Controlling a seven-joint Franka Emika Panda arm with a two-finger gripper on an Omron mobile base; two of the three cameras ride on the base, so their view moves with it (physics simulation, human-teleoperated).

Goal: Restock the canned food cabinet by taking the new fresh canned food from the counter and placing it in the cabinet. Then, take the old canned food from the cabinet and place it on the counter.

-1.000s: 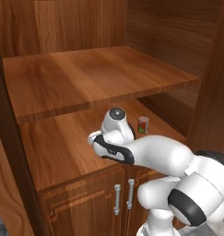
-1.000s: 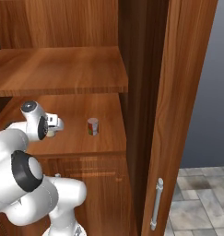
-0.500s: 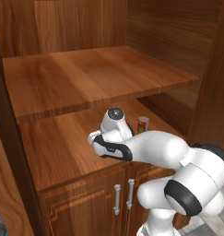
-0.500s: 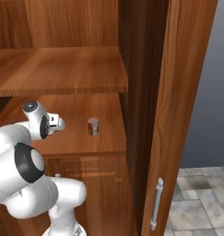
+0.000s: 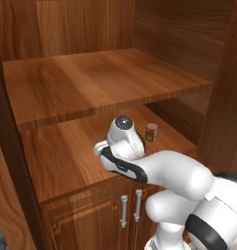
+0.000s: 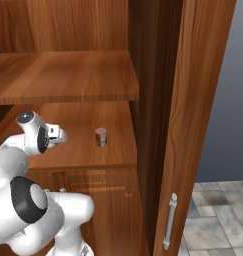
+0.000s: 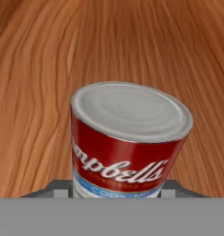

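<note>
Your arm rises from the base in front of the cabinet [image 5: 222, 112] and folds forward over the lower doors, so the wrist sits level with the lower shelf [image 5: 66, 156], under the broad upper shelf [image 5: 90, 83]. In the left base view the hand reaches in over the shelf's front edge; in the right base view its pale end pokes out to the right of the wrist, aimed across the shelf.

In the hand view you have a can [image 7: 129, 143] right in front of the camera — red wall with white script lettering, a blue-and-white band low down, pale ridged lid. It stands on end, long axis tipped slightly in this rolled view, lid towards the camera. Its base drops behind the grey parts at the bottom edge, so you cannot tell whether the gripper is pinching it or spread around it; the fingertips show on either side of the can.

The new fresh canned food [image 5: 151, 132] stands upright on the lower shelf, lid up, long axis vertical. From the left it sits just beyond the wrist towards the cabinet's right wall; from the right it is apart from the hand, near the front edge [image 6: 100, 137], green mark facing out.

The two vertical bar handles [image 5: 130, 210] on the lower doors sit just below the arm.
</note>
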